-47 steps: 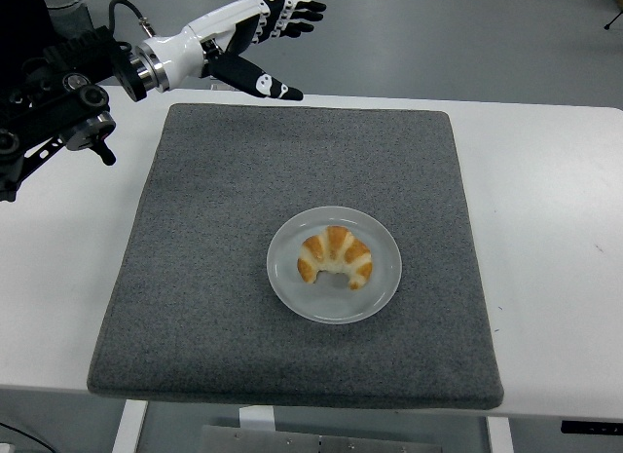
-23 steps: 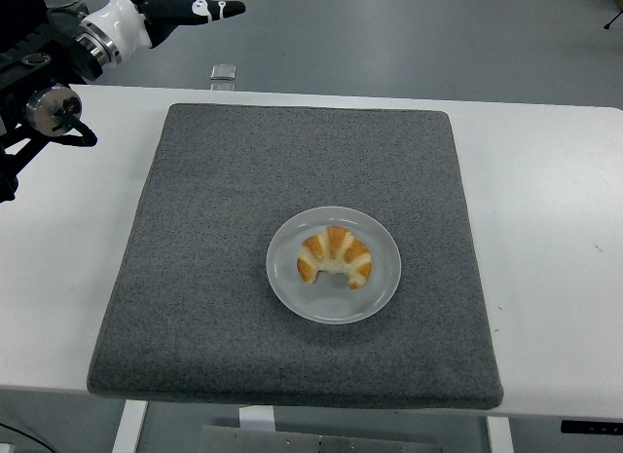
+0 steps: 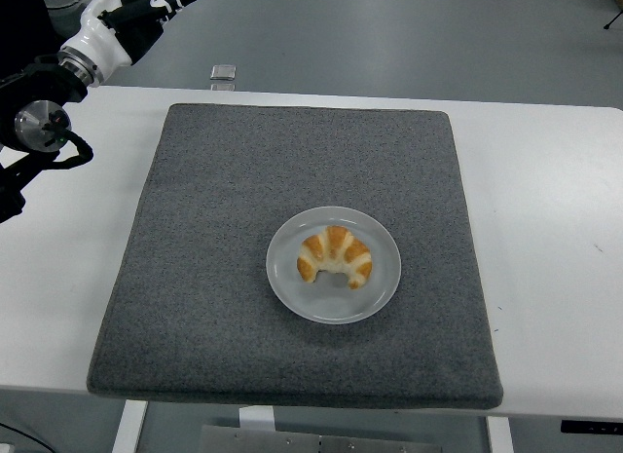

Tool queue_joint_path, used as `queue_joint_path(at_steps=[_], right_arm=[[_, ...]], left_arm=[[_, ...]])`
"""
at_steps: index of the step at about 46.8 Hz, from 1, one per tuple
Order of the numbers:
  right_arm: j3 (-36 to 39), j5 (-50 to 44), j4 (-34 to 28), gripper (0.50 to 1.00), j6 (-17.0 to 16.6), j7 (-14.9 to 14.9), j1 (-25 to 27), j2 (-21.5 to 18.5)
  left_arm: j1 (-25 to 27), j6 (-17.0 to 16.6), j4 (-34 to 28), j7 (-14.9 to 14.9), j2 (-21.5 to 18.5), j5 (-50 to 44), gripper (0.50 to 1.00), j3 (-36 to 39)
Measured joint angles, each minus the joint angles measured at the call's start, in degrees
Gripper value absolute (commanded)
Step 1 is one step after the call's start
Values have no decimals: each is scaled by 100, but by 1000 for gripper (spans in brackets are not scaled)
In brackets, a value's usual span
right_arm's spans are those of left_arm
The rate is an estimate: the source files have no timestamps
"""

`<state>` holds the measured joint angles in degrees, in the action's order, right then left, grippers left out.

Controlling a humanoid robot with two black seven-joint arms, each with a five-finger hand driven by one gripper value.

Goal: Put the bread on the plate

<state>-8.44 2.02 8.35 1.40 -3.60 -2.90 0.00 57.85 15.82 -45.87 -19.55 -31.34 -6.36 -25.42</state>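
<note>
The bread (image 3: 335,257), a golden croissant with pale stripes, lies curled on the plate (image 3: 379,287), well inside the rim and roughly at its middle, so the placing looks done as far as can be judged; nothing holds or touches it, and the only thing plausibly left is for the arm to clear out. The plate is pale and round and sits flat on the grey mat (image 3: 214,229), a little nearer the mat's front edge than its back edge and about midway between its sides. The mat covers most of the white table (image 3: 555,209). The left hand (image 3: 146,5) is raised past the table's far left corner, well apart from the plate, its fingers stretched out and loose, gripping nothing. A small metallic object (image 3: 223,72) lies on the floor beyond the table's far edge.
</note>
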Motion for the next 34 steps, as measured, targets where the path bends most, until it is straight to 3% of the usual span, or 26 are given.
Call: queue_joint_path(at_steps=[13,25,34], right_arm=[[0,0,0,930,2,0,0,0],[0,0,0,932,2,0,0,0],[0,6,0,930,2,0,0,0]], left_arm=[[-182,-47,4,-14,5,-295,992,-124],[-261,-380,8,-7,5,-296,992,-148],[-273,-401,1,-4,7,-296,994,-148]])
